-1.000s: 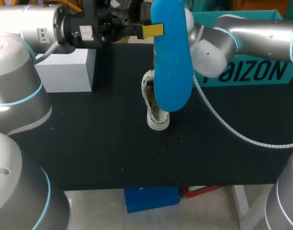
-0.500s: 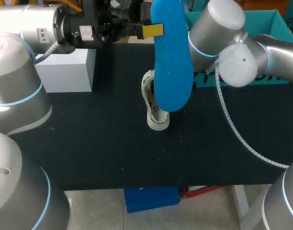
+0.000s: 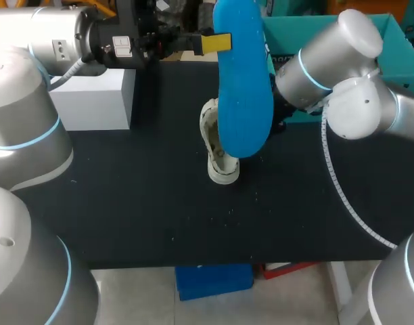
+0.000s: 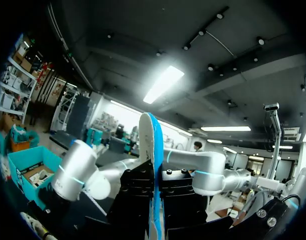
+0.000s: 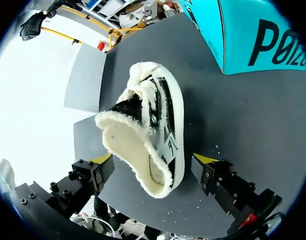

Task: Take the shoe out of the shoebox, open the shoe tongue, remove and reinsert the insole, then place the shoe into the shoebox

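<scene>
Shoe (image 3: 217,145): pale-soled, black-and-white upper with a fleecy lining, out of its box and lying on the dark worktop (image 3: 126,203) about mid-width. In the head view its long axis runs roughly away from the robot. Much of it is covered there by the insole held above it.

Insole (image 3: 243,81): blue face toward the head camera, held aloft over the shoe with its length roughly along the shoe's. It is out of the shoe and not yet put back.

Left hand (image 3: 217,42): comes in from the far left at insole height, pinching the insole at one long edge. The left wrist view shows the insole edge-on, gripped between the two black fingers.

Right hand (image 5: 153,159): fingers spread wide, one yellow tip to either side of the shoe with a gap on each side. Nothing is gripped. The shoe's opening faces this hand and the toe points away, so the fingers straddle the shoe across its width. In the head view this hand is hidden behind the insole.

Shoebox (image 3: 396,51): teal, at the far right of the worktop, beside the right arm.

White block (image 3: 95,98): far left of the worktop, apart from the shoe.

Judgement: the right arm is the nearer to the shoe and is placed to steady it. Reinsertion depends on bringing the insole's length down in line with the shoe's opening.
</scene>
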Tool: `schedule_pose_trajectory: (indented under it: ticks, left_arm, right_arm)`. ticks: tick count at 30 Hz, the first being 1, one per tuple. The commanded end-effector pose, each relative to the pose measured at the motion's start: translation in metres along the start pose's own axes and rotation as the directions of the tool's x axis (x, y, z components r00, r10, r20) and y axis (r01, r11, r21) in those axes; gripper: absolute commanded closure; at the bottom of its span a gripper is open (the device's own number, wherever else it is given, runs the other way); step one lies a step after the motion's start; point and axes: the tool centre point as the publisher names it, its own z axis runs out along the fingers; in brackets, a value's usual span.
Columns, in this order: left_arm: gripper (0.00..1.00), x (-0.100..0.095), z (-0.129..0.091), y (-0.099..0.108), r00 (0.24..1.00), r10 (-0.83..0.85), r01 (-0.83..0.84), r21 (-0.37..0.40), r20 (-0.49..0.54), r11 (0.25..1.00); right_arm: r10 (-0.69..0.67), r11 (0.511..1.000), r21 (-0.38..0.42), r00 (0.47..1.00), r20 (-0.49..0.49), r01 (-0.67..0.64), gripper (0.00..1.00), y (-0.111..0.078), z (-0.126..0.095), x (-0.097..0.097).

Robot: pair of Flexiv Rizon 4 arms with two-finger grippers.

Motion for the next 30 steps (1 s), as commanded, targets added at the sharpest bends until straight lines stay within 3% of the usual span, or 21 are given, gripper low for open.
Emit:
schedule_pose_trajectory:
  ticks: [1, 5, 14, 30]
  left_arm:
    - [1.0, 0.0, 0.002, 0.001, 1.0, 0.0, 0.0, 0.0, 0.005, 1.0]
    - [1.0, 0.0, 0.002, 0.001, 1.0, 0.0, 0.0, 0.0, 0.005, 1.0]
    - [1.0, 0.0, 0.002, 0.001, 1.0, 0.0, 0.0, 0.0, 0.005, 1.0]
    - [1.0, 0.0, 0.002, 0.001, 1.0, 0.0, 0.0, 0.0, 0.005, 1.0]
  right_arm:
    - [0.011, 1.0, 0.023, 0.985, -0.171, -0.008, 0.0, 0.0, -0.006, -0.002]
    - [0.046, 0.998, 0.064, 0.958, -0.283, -0.029, 0.0, 0.002, -0.01, 0.002]
    - [0.074, 0.994, 0.103, 0.914, -0.398, -0.036, 0.0, 0.004, -0.017, 0.008]
    - [0.046, 0.998, 0.067, 0.797, -0.602, -0.007, 0.0, 0.004, -0.035, 0.01]
